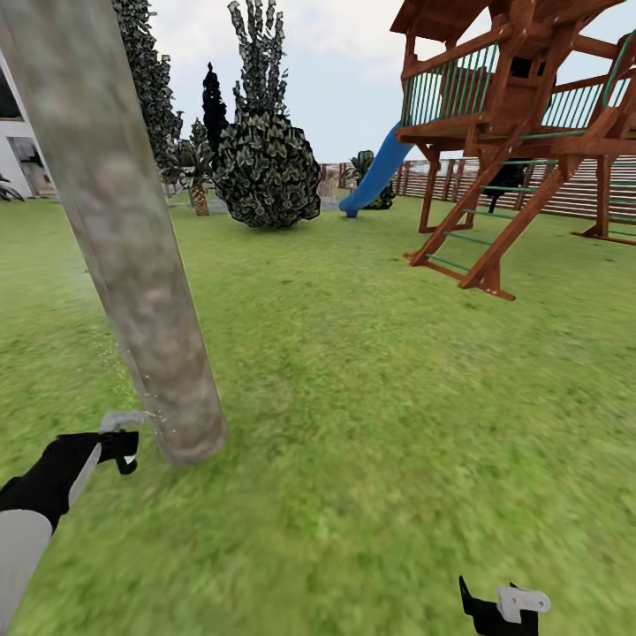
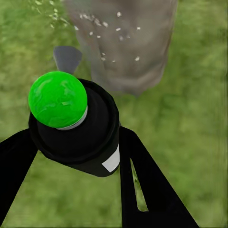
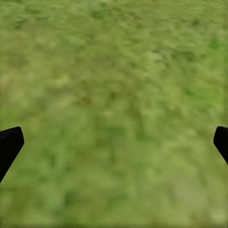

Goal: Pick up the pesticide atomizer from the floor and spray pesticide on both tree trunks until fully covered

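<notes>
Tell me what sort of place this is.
A back garden, by the look of it: a wide green lawn, a wooden play tower with a blue slide, and a slatted wooden fence behind. A thick grey-beige tree trunk rises close by.

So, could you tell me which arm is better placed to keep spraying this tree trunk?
The left. Its gripper holds the green-capped atomizer right beside the tree trunk, with pesticide specks already on the bark. The right gripper is open over bare grass, holding nothing.
</notes>
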